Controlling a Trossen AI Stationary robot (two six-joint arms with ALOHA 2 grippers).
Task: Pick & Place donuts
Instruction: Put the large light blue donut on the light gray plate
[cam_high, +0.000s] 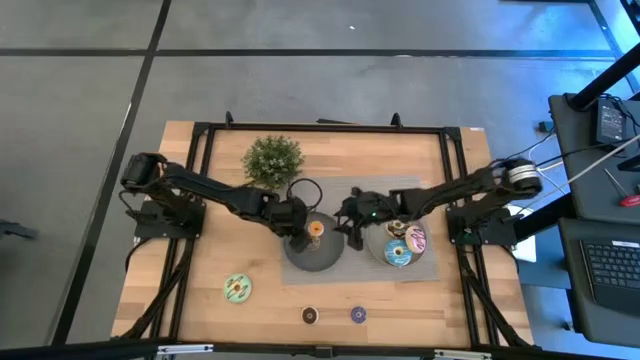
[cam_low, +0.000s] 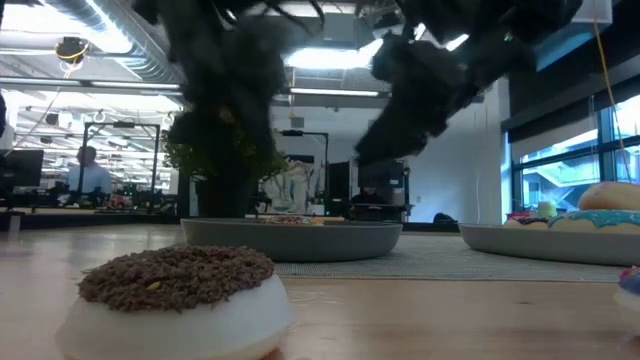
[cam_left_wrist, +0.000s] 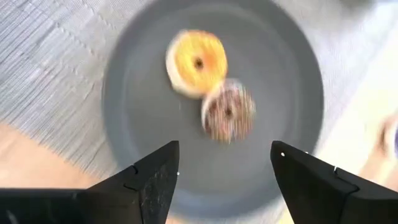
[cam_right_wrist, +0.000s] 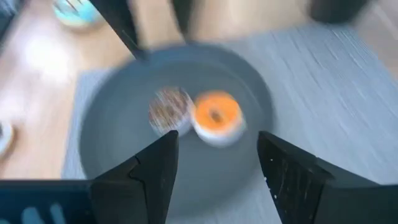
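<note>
Both claws are held over the dark plate (cam_high: 312, 255) in the middle of the table (cam_high: 200, 290). The left claw (cam_left_wrist: 224, 171) is seen from its wrist with the fingers well apart and nothing between them. Just ahead of its fingertips, on the plate (cam_left_wrist: 137, 106), an orange donut (cam_left_wrist: 196, 62) and a sprinkled chocolate donut (cam_left_wrist: 228, 111) lie touching each other. The picture is blurred, so the sprinkles can hardly be made out.

The right claw (cam_right_wrist: 214, 168) is also spread wide and holds nothing. The same two donuts, the orange one (cam_right_wrist: 216, 117) and the sprinkled one (cam_right_wrist: 170, 109), are found just beyond its fingers, again blurred. From above, both donuts are seen on the plate, between the two claws; the sprinkled one is just in front of the orange one, beside the left claw (cam_high: 297, 222). The right claw (cam_high: 355, 215) is just beside the plate's edge.

To the outer side of the right claw, a pale bowl (cam_high: 400, 250) holds a blue donut (cam_high: 397, 251), a pink one (cam_high: 415, 238) and one more that is partly covered. Well apart from the left claw, near the table front, a green donut (cam_high: 237, 288), a brown mini (cam_high: 310, 316) and a purple mini (cam_high: 358, 315) are lying. In the low view a brown donut (cam_low: 175, 295) fills the front, and both arms are only dark shapes cut off at the top
</note>
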